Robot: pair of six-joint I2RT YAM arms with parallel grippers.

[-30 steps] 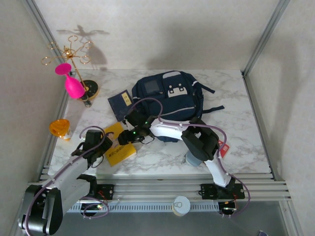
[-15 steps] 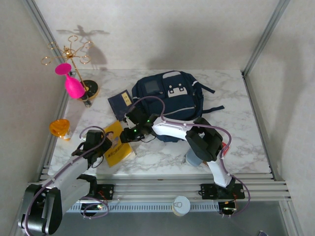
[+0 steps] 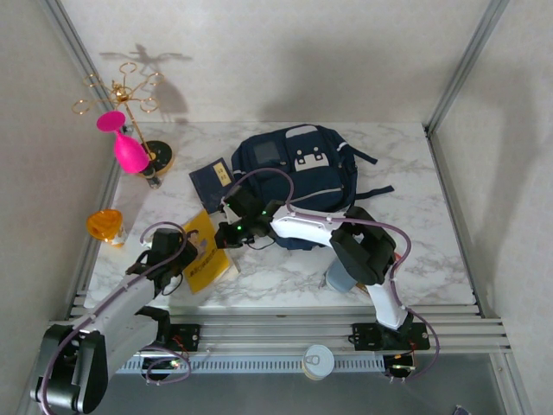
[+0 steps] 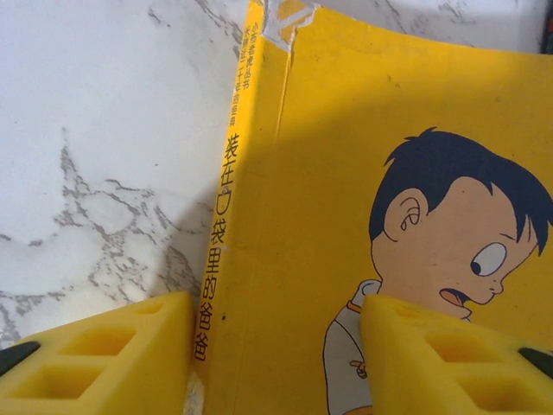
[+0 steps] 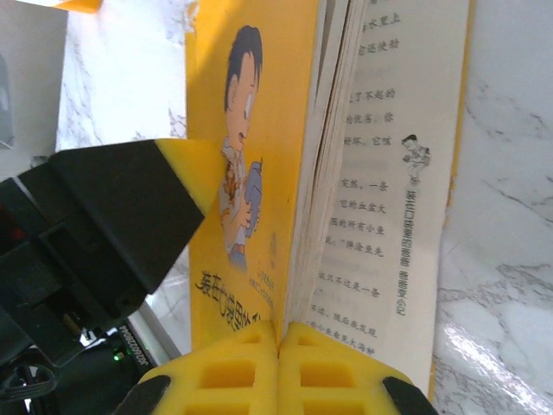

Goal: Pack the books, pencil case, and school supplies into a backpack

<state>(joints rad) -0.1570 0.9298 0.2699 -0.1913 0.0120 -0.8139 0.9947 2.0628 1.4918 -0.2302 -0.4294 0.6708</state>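
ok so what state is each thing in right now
yellow book: partly open, edge pinched
right gripper: shut on the yellow book
left gripper: open, straddling the book's spine
backpack: lying front up, zips unclear
navy book: closed, lying flat
pink glass: hanging inverted on gold rack
orange cup: upright

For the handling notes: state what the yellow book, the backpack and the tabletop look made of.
The yellow book: paper pages, smooth card cover, worn white at the spine's top. The backpack: matte navy fabric, probably synthetic, with soft folds. The tabletop: glossy marble pattern with grey veins; stone or laminate, cannot tell.
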